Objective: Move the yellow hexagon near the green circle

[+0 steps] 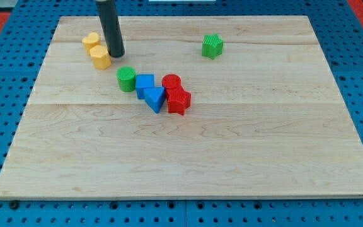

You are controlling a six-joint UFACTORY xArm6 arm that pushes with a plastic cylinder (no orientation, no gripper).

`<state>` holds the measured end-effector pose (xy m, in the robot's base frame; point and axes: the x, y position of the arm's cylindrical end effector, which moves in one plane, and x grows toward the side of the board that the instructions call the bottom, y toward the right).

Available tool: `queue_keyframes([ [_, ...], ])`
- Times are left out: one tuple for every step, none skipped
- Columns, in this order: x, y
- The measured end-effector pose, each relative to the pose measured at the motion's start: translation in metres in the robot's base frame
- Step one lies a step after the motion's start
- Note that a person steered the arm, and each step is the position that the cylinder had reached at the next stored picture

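A yellow hexagon (pixel 100 57) lies near the view's top left of the wooden board (pixel 188 151). A second yellow block (pixel 91 41), shape unclear, sits just above and left of it. The green circle (pixel 126 79) lies below and to the right of the hexagon, a short gap apart. My tip (pixel 116 55) is at the lower end of the dark rod, right beside the hexagon's right edge, touching or nearly touching it, and above the green circle.
A blue cube (pixel 145 83) and a blue triangle (pixel 154 99) sit right of the green circle. A red circle (pixel 171 82) and a red star-like block (pixel 178 100) adjoin them. A green star-like block (pixel 212 46) lies at the top right.
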<state>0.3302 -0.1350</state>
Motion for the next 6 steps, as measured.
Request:
queue_keyframes([
  [-0.025, 0.027],
  [-0.054, 0.0],
  [-0.051, -0.054],
  [-0.012, -0.056],
  [0.016, -0.046],
  [-0.009, -0.038],
])
